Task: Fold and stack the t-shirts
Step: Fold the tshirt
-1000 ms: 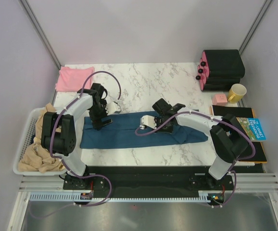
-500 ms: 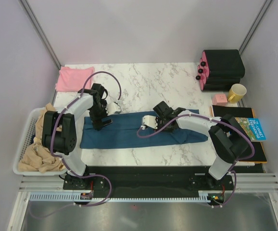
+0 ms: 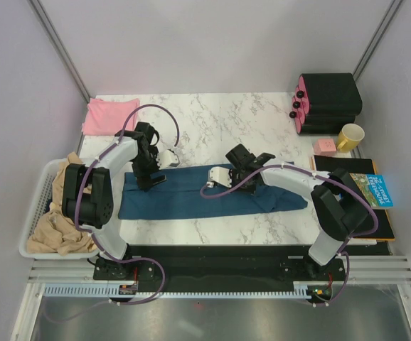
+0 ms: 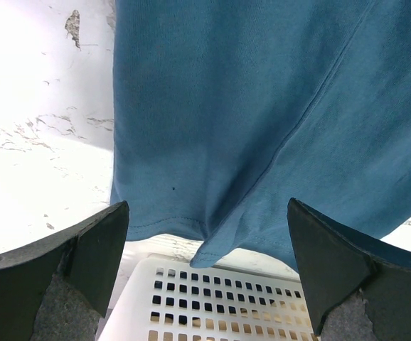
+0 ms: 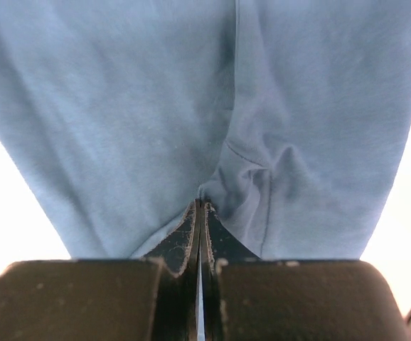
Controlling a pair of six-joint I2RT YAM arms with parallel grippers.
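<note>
Indoors, walled marble table [image 3: 248, 121], left end effector [image 4: 207, 217] open, right end effector [image 5: 200, 207] pinching t-shirt [image 3: 177, 200].

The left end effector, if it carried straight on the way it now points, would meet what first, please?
Most likely the teal t-shirt: the left end effector, jaws wide open, points down at its cloth near the hem, with nothing visible between. How close it is I cannot tell.

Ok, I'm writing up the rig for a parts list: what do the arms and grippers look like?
The left arm and right arm both have white links between black joints, each trailed by a looping purple cable. The left gripper and right gripper have black, wedge-shaped fingers, scuffed and dusty.
</note>
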